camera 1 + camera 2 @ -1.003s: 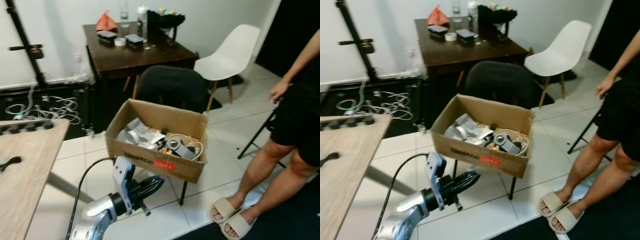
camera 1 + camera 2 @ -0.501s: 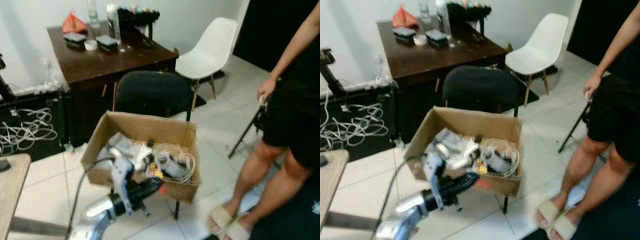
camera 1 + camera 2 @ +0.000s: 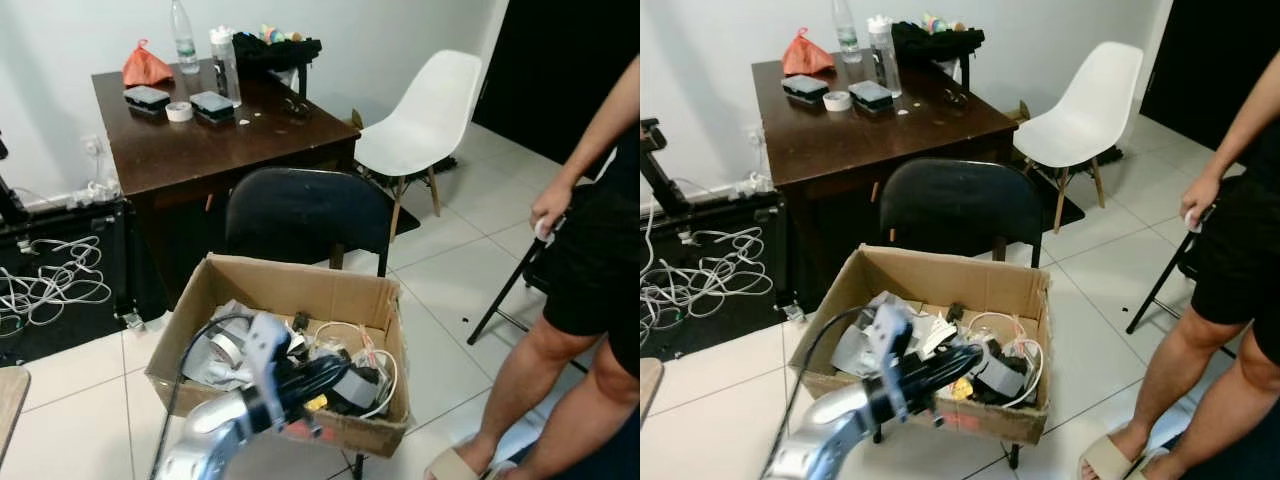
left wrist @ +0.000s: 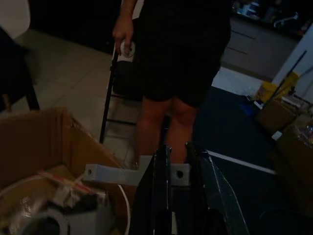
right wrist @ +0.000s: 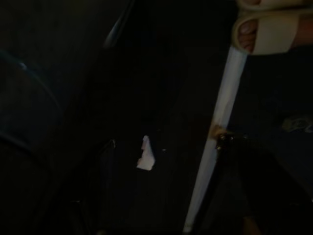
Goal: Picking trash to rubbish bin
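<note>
1. The whole view has swung since a second ago: the pale wooden worktop that lay on the near left is all but gone from sight, and the dark worktop (image 3: 215, 120) at the far wall, the black chair (image 3: 300, 215) and the white chair (image 3: 425, 115) now sit more squarely ahead. That is the camera turning and closing in, not the furniture moving.

2. The cardboard box (image 3: 290, 290), serving as the rubbish bin, sits on the black chair and now lies nearer and lower in the picture, full of cables, tape and grey scraps. A person (image 3: 590, 260) stands to its right on the tiled floor (image 3: 450, 270).

3. The left hand (image 3: 335, 372) has come from the floor short of the box to a spot over the box's near edge, reaching across the contents. Its two black fingers (image 4: 161, 196) look pressed nearly together in the left wrist view, and I can see nothing pinched between them.

4. I judge this the drop-off end of the task, the arm placed to let go into the box or just emptied.

5. A small white scrap (image 5: 146, 154), likely more trash, lies on the dark floor in the right wrist view; whether the right hand is spread, I cannot tell.
</note>
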Available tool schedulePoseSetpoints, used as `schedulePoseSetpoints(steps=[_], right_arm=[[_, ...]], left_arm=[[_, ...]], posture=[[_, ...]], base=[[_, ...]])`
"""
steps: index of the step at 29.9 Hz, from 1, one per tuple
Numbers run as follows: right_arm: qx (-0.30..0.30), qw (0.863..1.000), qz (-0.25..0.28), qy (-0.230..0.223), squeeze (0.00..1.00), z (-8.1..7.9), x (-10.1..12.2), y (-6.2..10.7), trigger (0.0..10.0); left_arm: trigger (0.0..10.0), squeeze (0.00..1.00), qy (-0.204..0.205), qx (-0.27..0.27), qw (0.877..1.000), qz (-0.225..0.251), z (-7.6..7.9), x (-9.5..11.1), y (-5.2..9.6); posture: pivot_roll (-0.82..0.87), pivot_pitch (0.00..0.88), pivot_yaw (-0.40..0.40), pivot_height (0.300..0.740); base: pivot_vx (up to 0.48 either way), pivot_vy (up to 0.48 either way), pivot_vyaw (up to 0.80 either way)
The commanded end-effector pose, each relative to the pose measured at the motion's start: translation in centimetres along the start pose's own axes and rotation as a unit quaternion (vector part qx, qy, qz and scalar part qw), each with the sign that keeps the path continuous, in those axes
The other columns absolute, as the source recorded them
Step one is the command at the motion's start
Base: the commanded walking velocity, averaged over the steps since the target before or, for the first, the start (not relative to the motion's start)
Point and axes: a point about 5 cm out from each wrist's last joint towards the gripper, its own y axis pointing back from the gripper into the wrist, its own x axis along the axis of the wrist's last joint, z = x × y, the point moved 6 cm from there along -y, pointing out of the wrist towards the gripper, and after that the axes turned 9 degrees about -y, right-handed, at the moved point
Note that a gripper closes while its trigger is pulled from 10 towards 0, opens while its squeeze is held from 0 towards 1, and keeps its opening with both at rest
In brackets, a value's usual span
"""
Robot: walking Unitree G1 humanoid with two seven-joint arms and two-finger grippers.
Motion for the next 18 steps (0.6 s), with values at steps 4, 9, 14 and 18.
schedulePoseSetpoints(steps=[4,9,14,18], right_arm=[[0.017,1.000,-0.004,-0.004,0.00,-1.2,-0.5,-0.1,10.0],[0.017,1.000,-0.004,-0.002,0.00,-1.1,-0.5,-0.1,10.0],[0.016,1.000,-0.004,-0.004,0.00,-1.2,-0.5,-0.1,10.0],[0.015,1.000,-0.004,-0.004,0.00,-1.2,-0.5,-0.1,10.0]], left_arm=[[10.0,0.00,-0.023,0.072,0.997,-0.021,-1.9,-0.3,-1.0],[10.0,0.00,-0.040,0.155,0.984,-0.076,-4.0,-2.0,-2.4],[10.0,0.00,-0.063,0.206,0.967,-0.133,-4.8,-4.0,-2.8],[10.0,0.00,-0.087,0.223,0.958,-0.155,-5.1,-4.7,-2.7]], posture=[[-0.08,0.183,0.042,0.740],[-0.09,0.183,0.042,0.740],[-0.10,0.184,0.045,0.740],[-0.10,0.186,0.046,0.740]], base=[[0.075,0.000,0.00],[0.000,0.000,0.00],[0.000,0.000,0.00],[0.000,0.000,0.00]])
